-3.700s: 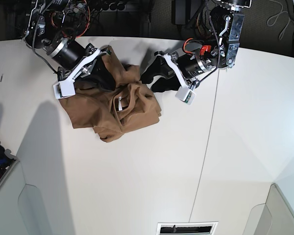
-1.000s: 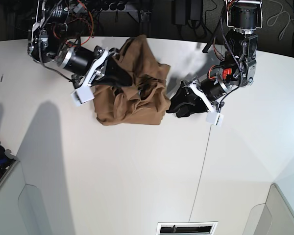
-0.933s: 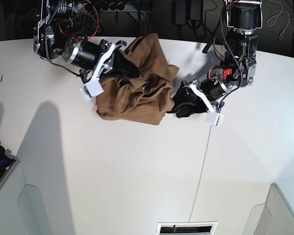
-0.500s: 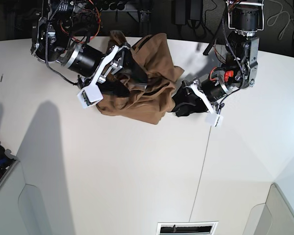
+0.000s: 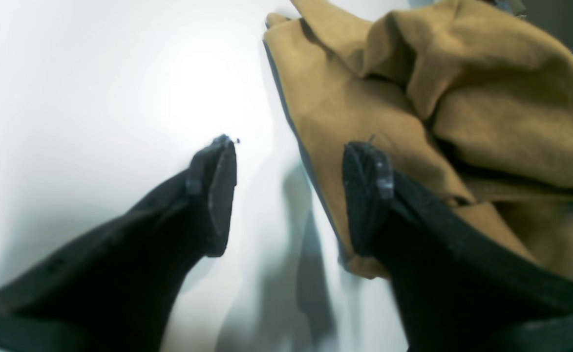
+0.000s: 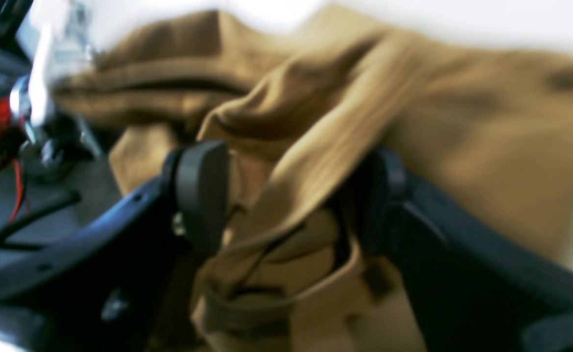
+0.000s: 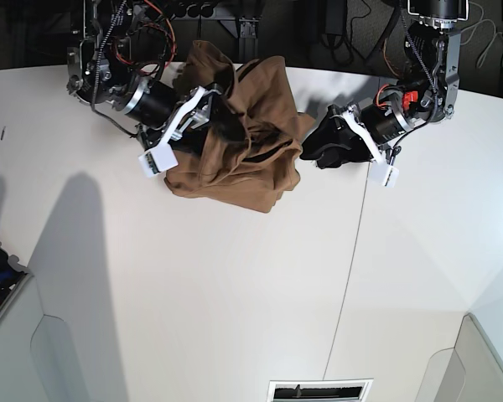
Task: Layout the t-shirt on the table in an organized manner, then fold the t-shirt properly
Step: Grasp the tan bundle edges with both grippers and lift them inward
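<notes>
The t-shirt [image 7: 239,138] lay bunched in a heap on the bench [image 7: 235,285], toward its far edge and left of the seam line [image 7: 352,260] in the base view. The right gripper [image 7: 214,126] sat over the heap's left side, jaws spread with folds of cloth between them. The left gripper [image 7: 318,151] rested just beside the heap's right edge, one finger [image 5: 364,186] over the cloth, the other finger [image 5: 213,190] over bare bench.
</notes>
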